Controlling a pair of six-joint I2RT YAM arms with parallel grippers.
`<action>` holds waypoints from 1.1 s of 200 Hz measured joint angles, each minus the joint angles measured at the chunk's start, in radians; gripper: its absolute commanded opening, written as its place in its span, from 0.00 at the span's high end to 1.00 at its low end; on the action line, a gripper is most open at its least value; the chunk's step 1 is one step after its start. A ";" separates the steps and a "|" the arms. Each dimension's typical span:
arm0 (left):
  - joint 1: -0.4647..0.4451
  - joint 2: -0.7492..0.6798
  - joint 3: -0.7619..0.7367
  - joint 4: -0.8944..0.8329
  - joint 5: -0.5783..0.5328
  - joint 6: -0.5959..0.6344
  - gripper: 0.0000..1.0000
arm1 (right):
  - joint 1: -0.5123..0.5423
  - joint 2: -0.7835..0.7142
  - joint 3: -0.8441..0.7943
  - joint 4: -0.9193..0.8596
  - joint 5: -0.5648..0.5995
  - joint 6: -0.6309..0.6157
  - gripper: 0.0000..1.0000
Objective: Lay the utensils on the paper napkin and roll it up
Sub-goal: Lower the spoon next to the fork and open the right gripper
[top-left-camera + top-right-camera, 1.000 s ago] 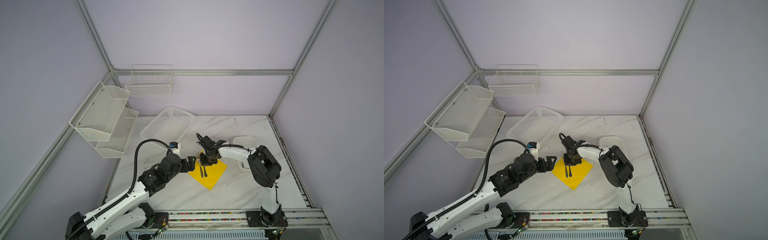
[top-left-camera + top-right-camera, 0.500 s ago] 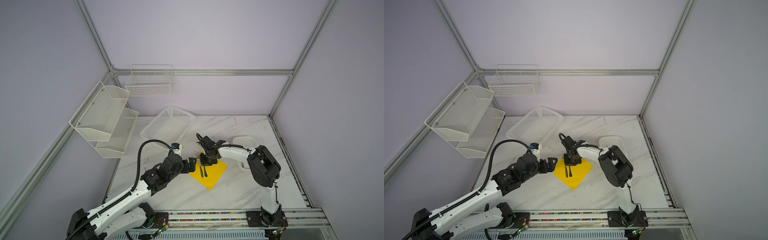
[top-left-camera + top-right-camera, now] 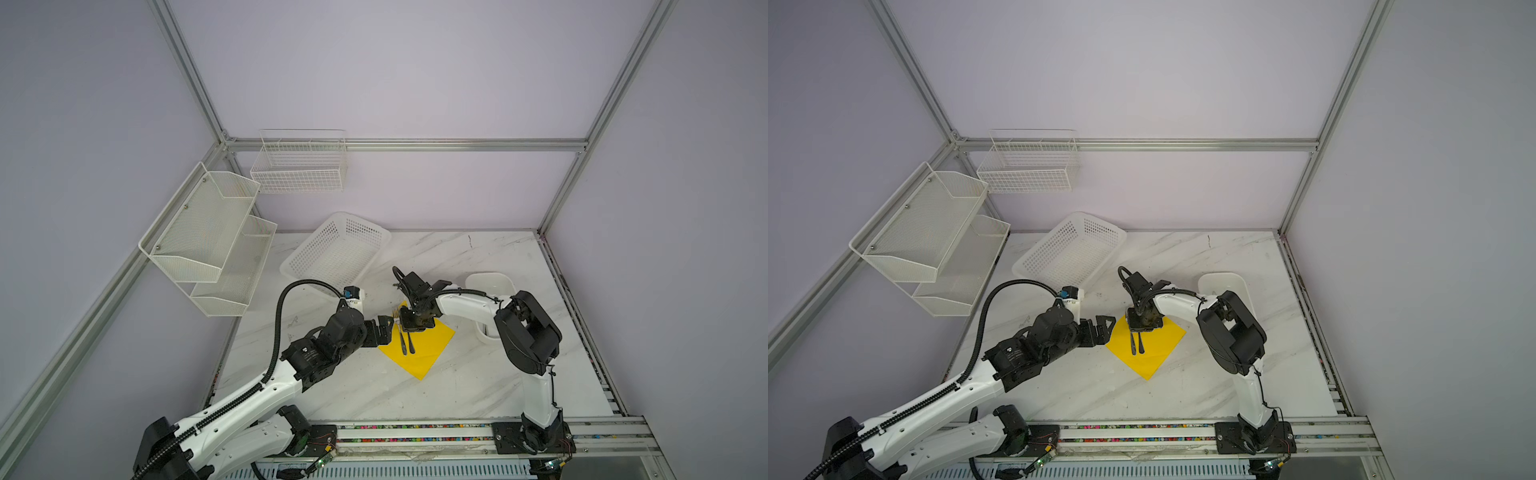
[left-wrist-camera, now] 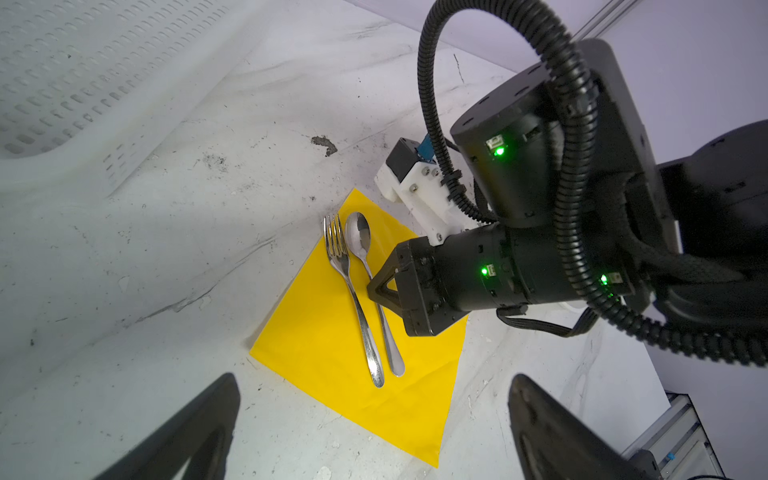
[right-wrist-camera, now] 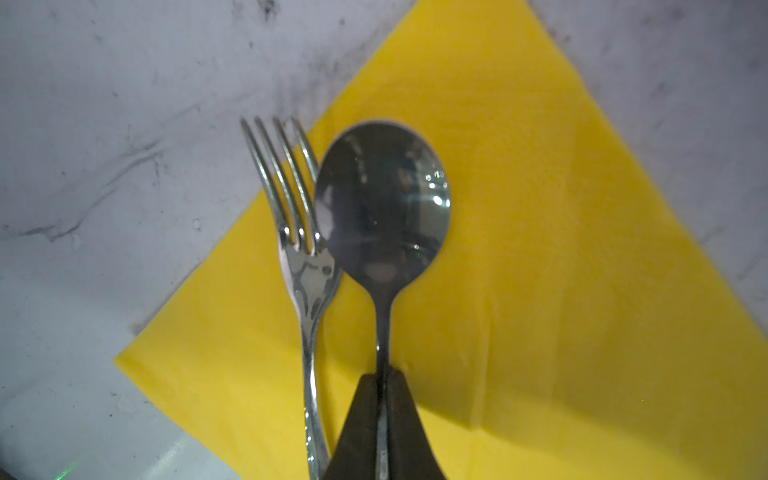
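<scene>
The napkin (image 3: pixel 419 353) lies flat on the table (image 3: pixel 457 386), set cornerwise like a diamond in both top views. On its half toward the basket (image 3: pixel 336 249) lie the fork (image 4: pixel 353 291) and the spoon (image 4: pixel 359 239), side by side and roughly parallel, handles pointing into the napkin's middle. The fork is on the side toward the napkin's left-arm corner, and its tines reach over the napkin's edge onto bare table. The spoon's bowl faces up wholly on the napkin, so close to the fork's head that the right wrist view cannot settle whether they touch. The right gripper (image 5: pixel 382 382) stands over the napkin, pointing down, its two black fingers pinched together on the spoon's thin neck just behind the bowl; the handle beyond them lies low on the napkin. The left gripper (image 4: pixel 374 386) hangs just off the napkin's corner nearest its arm, aimed across the napkin, jaws spread as wide as they go and holding nothing; its fingers (image 4: pixel 199 428) frame the napkin in the left wrist view without touching it. The tray (image 3: pixel 490 282) sits close to the napkin, under the right arm, and the basket stands past the napkin's far corner.
</scene>
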 measured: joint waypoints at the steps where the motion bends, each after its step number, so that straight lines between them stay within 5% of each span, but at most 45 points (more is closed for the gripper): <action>1: 0.000 0.000 0.000 0.000 0.000 0.000 0.00 | 0.000 0.000 0.000 0.000 0.000 0.000 0.90; 220: 0.000 0.010 0.000 0.004 0.008 0.000 0.00 | 0.000 -0.006 0.003 -0.031 0.011 0.027 0.85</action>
